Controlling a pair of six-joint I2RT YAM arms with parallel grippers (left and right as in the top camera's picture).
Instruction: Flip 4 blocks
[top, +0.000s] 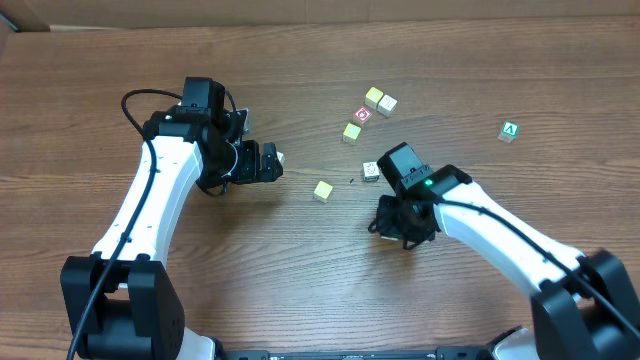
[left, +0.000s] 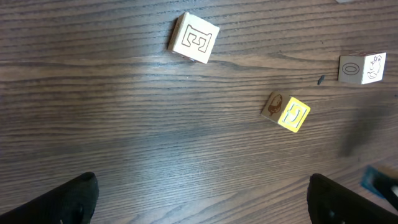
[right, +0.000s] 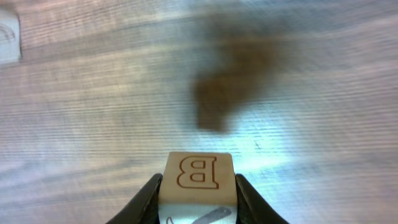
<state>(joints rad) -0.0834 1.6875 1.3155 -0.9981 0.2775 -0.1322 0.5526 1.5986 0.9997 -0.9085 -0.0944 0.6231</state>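
Right gripper state: Your right gripper (right: 199, 191) is closed on the B block (right: 199, 174). One finger presses each side face, and the engraved "B" faces the wrist camera.
B block and table: You cannot tell whether the block touches the table (top: 300, 290). A dark shadow (right: 214, 93) lies on the wood ahead of it, apart from it.
Left gripper state: Your left gripper (left: 202, 180) stands wide open and holds nothing. Only bare wood shows between its fingers.
Blocks ahead of left gripper: The cream block (left: 194, 38) lies straight ahead. The yellow-faced block (left: 292, 114) lies ahead and toward the right arm, turned askew. The white block (left: 362, 67) lies farther that way, past a dark speck (left: 320, 79). All three sit apart from each other and from the fingers.
Block ahead of right gripper: A pale corner block (right: 9, 38) sits ahead and to the left, cut by the frame edge and well apart from the B block.
Far cluster: Beyond the right gripper, the pale yellow block (top: 373, 96) and its cream neighbour (top: 387, 103) sit side by side, apparently touching. The red-ring cube (top: 362, 115) is just beside them, and the yellowish block (top: 352, 131) is near.
Green A cube (top: 510, 131): It lies well apart, to the right gripper's right.
Edges: The table's far edge runs beyond the cluster.
Open room: Broad bare wood lies on the near side of both grippers, toward the arm bases.
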